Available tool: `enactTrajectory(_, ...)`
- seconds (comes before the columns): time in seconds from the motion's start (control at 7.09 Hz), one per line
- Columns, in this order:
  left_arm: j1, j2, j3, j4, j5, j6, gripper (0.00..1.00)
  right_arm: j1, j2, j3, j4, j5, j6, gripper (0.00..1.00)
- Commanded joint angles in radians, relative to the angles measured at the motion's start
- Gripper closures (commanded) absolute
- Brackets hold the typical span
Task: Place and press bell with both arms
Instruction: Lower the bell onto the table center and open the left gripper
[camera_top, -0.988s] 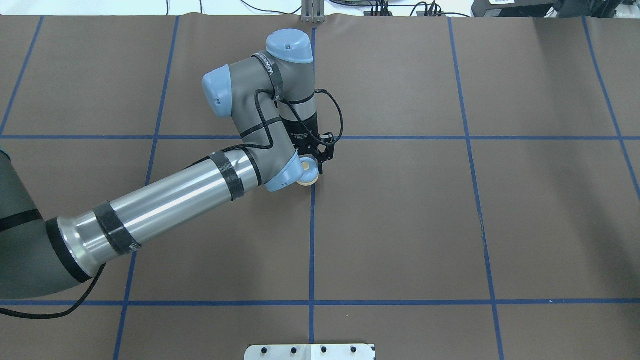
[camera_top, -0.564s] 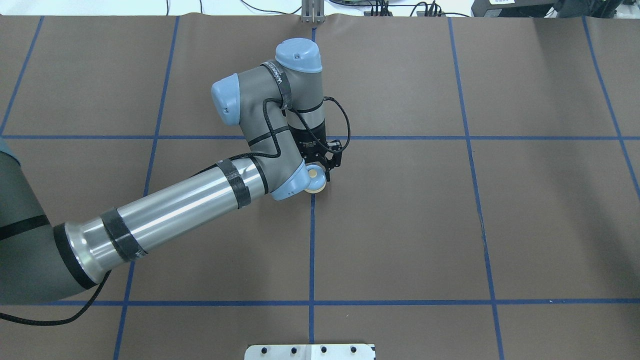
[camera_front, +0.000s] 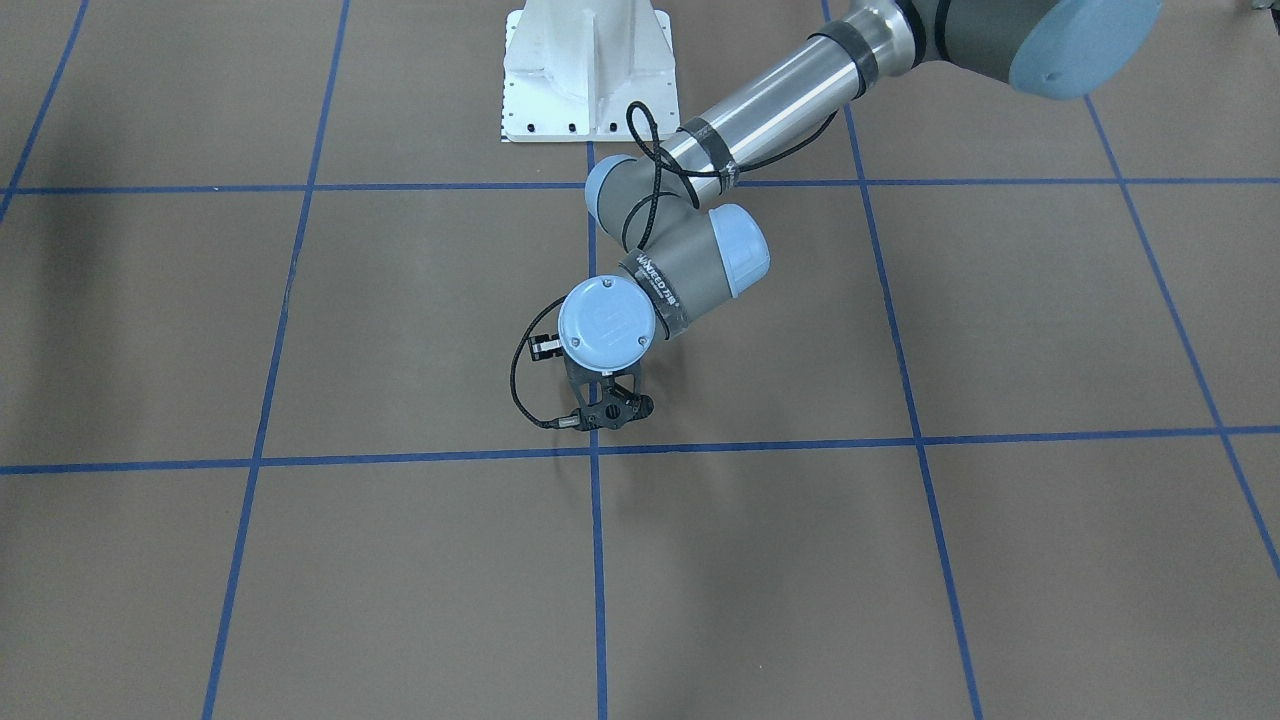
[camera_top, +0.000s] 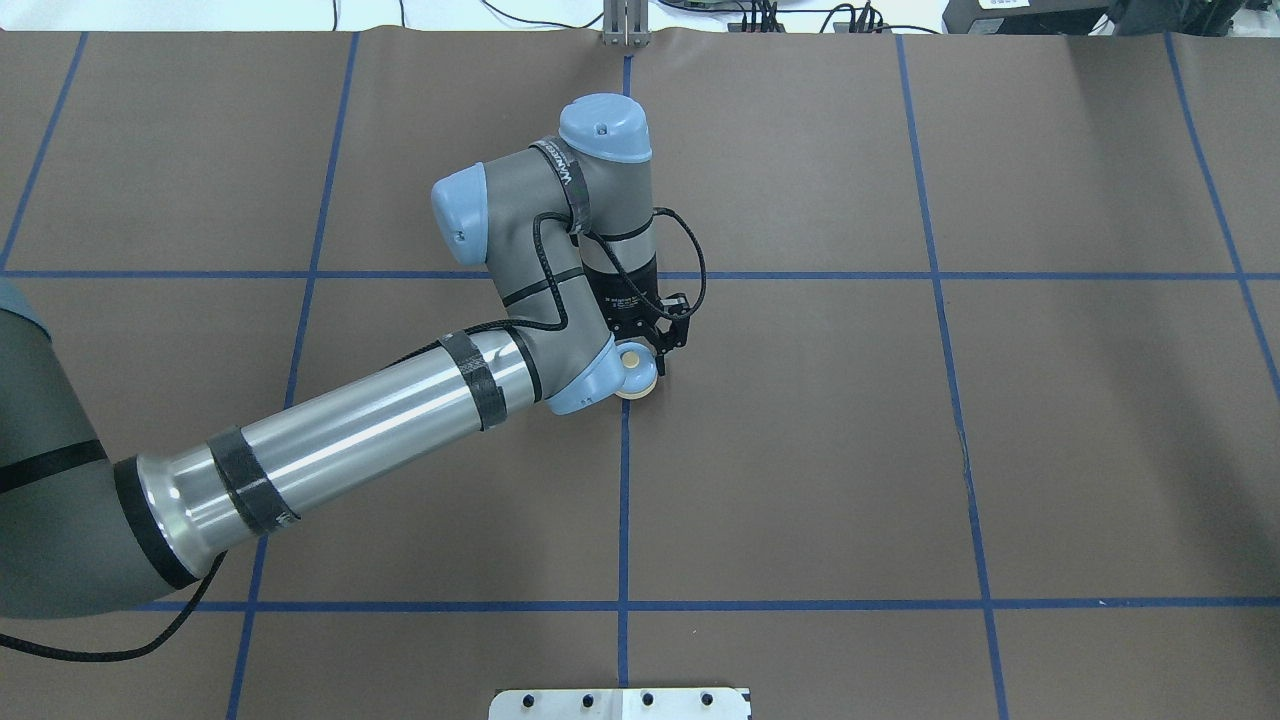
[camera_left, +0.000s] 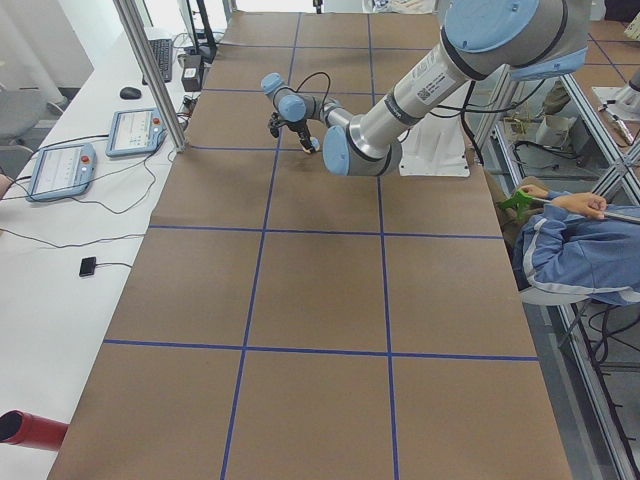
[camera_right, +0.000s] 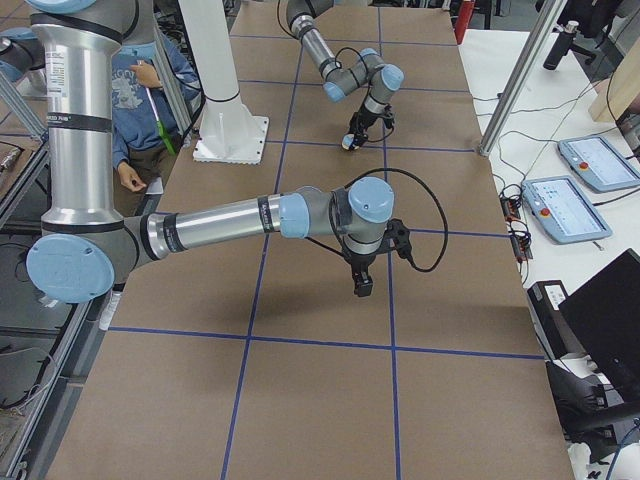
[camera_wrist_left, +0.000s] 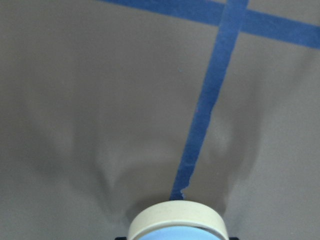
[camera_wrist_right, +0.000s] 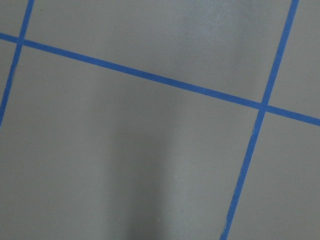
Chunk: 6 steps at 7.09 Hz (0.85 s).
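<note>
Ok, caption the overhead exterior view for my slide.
Left arm reaches mid-table, its end effector gripping the small light-blue bell beside a blue tape line.

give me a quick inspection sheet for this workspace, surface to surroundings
surface: brown paper with a blue tape grid
job's things: bell upright at a tape line, partly hidden by the left wrist in the overhead view; whether it touches the paper cannot be told
clutter: nothing seen
grippers: left pincer closed around the bell; right pincer hangs over bare paper, open or shut cannot be told
cables: black cable loops off the left wrist; another off the right wrist
surroundings: white pedestal; seated person; teach pendants on the side bench
</note>
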Motion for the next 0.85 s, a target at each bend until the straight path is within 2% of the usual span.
enactTrajectory(0.0, 0.0, 0.002, -0.001, 0.004, 0.002, -0.012, 0.49, -0.002, 0.001, 0.0, 0.0, 0.001, 0.001, 0.0)
enactTrajectory(0.28, 0.0, 0.002, -0.001, 0.007, 0.0, -0.012, 0.48, -0.003, 0.001, 0.0, 0.0, 0.001, 0.001, 0.0)
enactTrajectory(0.56, -0.003, 0.002, -0.001, 0.011, 0.0, -0.012, 0.43, -0.003, 0.001, 0.0, 0.0, 0.001, 0.001, 0.0)
enactTrajectory(0.71, -0.006, 0.003, -0.001, 0.011, 0.002, -0.011, 0.32, -0.005, 0.001, 0.0, 0.0, 0.001, 0.001, 0.0)
